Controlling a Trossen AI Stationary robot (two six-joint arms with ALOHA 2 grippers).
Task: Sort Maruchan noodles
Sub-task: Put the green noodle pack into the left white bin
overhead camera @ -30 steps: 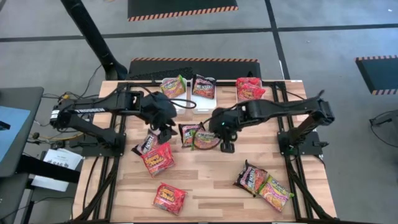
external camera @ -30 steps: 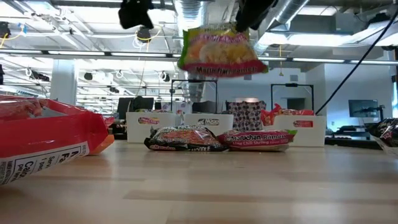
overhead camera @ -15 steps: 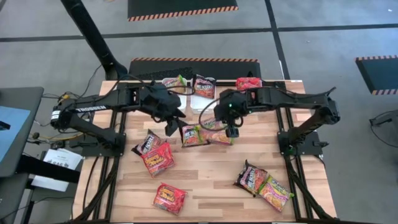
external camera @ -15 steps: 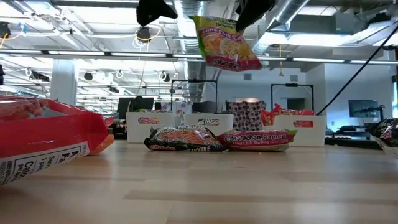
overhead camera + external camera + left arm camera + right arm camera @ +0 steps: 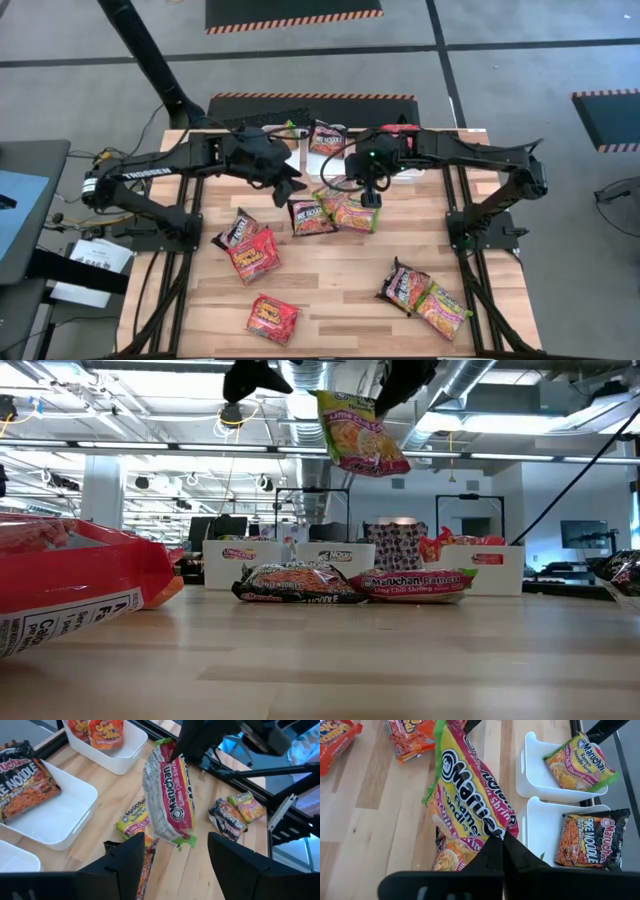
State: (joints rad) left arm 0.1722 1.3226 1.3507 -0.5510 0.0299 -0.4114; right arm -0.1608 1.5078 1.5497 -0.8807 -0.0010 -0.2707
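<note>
1. Wooden table (image 5: pixel 330 290): serves as the sorting ground, with loose Maruchan noodles scattered over it: red packets (image 5: pixel 255 254) near the left side, a dark and a green-yellow one (image 5: pixel 425 296) near the right front.
2. Three white trays (image 5: pixel 75 815) at the far edge: probably one per flavour. Green-yellow packet in one (image 5: pixel 577 764), black Fire Noodle packet (image 5: pixel 590 842) in the next, red packets in the third (image 5: pixel 470 545).
3. Right arm: reaches from the right side toward the table's far middle, wrist high above the board, near the trays.
4. Left arm: stretched from the left side to the same region, just beside the right arm, moving in toward the hanging packet.
5. Lifted lime-chili-shrimp packet (image 5: pixel 362 432): hangs in the air by its top corner, tilted, well above the two packets (image 5: pixel 350 582) lying on the table below. Held high probably to hand it over to the left gripper.
6. Right gripper (image 5: pixel 501 840): clenched on the seam of this green-yellow packet.
7. Left gripper (image 5: pixel 175 852): half open, empty, pointed at the hanging packet.
</note>
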